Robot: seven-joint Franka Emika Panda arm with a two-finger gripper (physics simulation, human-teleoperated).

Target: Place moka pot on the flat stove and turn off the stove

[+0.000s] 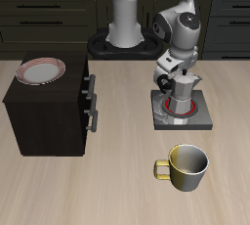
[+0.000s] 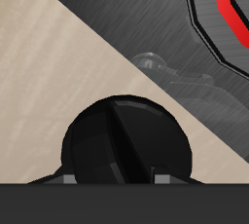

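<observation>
Arm reached down from the table's back, wrist bent over the flat stove [image 1: 182,113]. Gripper [image 1: 168,78] hung low at the stove's rear edge, right behind the moka pot [image 1: 184,90]. Pot stood upright on the red burner ring [image 1: 182,107]. Wrist view: black stove knob [image 2: 124,142] right at the fingertips; finger spacing couldn't be read. Yellow-olive mug [image 1: 187,166] sat nearer the front edge.

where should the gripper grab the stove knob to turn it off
Grip the round black stove knob across its raised middle ridge, coming straight down from above. The ridge gives the fingers two flat faces to twist. The knob sits on the flat stove beside the moka pot, so keep clear of the pot.
</observation>
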